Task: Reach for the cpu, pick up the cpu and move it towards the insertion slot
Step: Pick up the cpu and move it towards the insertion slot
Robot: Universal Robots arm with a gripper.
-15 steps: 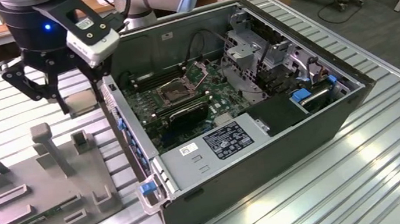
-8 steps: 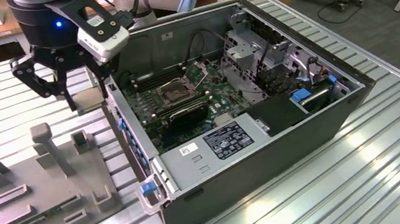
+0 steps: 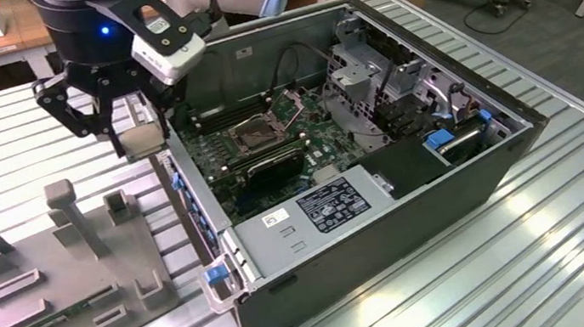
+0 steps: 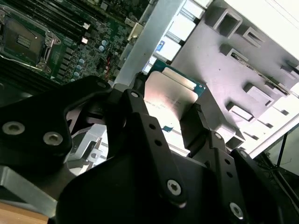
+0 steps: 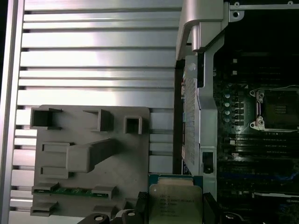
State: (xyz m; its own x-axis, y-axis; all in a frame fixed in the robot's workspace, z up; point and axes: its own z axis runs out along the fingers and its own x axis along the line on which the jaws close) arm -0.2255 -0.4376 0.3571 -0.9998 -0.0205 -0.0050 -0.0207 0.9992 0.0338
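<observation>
The gripper (image 3: 141, 143) is clamping the cpu (image 4: 169, 93), holding it aloft just outside the case wall (image 3: 185, 202), short of the insertion slot (image 3: 257, 136). I'd say the carry is calling for clearing that wall.

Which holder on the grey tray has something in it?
The long low holder edging the grey tray: a green memory stick lies in it; the others look empty.
</observation>
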